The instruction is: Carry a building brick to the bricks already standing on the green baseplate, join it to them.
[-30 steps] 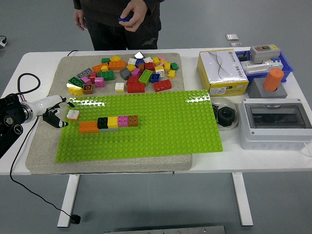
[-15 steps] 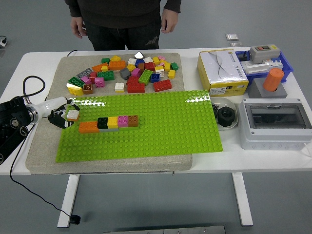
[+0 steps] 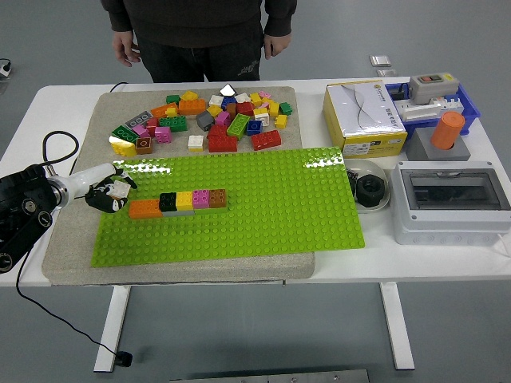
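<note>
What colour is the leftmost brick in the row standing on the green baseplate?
Orange: the leftmost brick on the green baseplate, clearest in the head view.

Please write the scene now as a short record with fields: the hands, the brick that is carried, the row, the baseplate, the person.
left hand: shut on white brick, at baseplate's left edge
right hand: not in view
white brick: in the hand, just left of the row, not joined
brick row: orange, black, yellow, pink, brown, on the baseplate
green baseplate: on a grey mat
loose bricks: behind baseplate
person: far side, hands down
</note>
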### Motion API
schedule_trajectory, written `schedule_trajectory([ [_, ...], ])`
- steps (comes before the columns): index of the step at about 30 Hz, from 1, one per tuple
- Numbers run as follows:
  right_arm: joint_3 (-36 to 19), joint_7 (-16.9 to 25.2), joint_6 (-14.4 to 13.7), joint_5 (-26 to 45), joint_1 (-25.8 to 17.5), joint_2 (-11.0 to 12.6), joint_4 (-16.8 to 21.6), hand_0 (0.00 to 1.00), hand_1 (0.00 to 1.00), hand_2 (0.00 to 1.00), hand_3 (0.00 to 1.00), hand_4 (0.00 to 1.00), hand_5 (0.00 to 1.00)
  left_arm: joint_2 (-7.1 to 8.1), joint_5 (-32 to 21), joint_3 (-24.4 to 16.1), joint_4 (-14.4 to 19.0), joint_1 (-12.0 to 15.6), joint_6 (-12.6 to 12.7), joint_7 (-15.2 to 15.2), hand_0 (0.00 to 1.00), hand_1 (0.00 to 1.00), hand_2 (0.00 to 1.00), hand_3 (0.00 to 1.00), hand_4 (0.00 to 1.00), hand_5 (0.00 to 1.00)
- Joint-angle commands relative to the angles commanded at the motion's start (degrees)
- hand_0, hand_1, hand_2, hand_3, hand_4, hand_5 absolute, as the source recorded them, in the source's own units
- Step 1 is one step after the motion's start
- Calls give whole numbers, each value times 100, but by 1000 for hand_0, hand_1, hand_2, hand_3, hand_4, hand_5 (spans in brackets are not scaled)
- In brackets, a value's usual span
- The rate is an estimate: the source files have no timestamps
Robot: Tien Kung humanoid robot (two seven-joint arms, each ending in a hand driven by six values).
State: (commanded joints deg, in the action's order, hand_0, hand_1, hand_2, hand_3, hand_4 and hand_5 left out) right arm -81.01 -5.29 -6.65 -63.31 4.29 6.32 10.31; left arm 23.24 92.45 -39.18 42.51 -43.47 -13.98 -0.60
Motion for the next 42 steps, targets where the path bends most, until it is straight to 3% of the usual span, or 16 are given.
schedule_trajectory([
  [1,3,0,1,3,0,0,0,625,436,572,711,709,877,1,-16,-8,-7,-5,2,0,132,2,31,544,496,2],
  [2,4,-1,1,2,0,1,0,625,436,573,710,710,876,4,-29,-16,-8,-10,4,0,131,2,30,604,532,2],
  [7,6,-4,4,-2,-3,3,0,625,436,573,710,710,876,22,-72,-67,30,-41,-5,8,131,2,30,604,532,2],
  [8,7,-4,4,1,-6,3,0,626,435,573,709,710,876,31,-69,-78,49,-47,-15,4,131,2,37,698,536,2],
  [13,9,-8,5,6,-11,8,0,626,435,573,709,710,876,89,-22,-109,148,-64,-90,-32,131,2,37,698,536,2],
  [14,8,-9,6,5,-11,11,0,626,436,573,709,710,874,103,-6,-113,169,-70,-114,-45,134,2,40,754,605,2],
  [31,-6,-15,5,-12,-11,15,0,626,432,573,709,710,874,146,1,-104,320,-96,-209,-105,134,2,40,753,612,2],
  [32,-6,-15,5,-13,-12,15,0,627,434,573,709,710,874,158,19,-111,335,-100,-223,-119,134,2,42,762,708,2],
  [42,-52,-22,2,-25,-23,35,0,627,431,573,709,710,873,390,318,-308,458,-162,-398,-490,134,2,45,816,754,2],
])
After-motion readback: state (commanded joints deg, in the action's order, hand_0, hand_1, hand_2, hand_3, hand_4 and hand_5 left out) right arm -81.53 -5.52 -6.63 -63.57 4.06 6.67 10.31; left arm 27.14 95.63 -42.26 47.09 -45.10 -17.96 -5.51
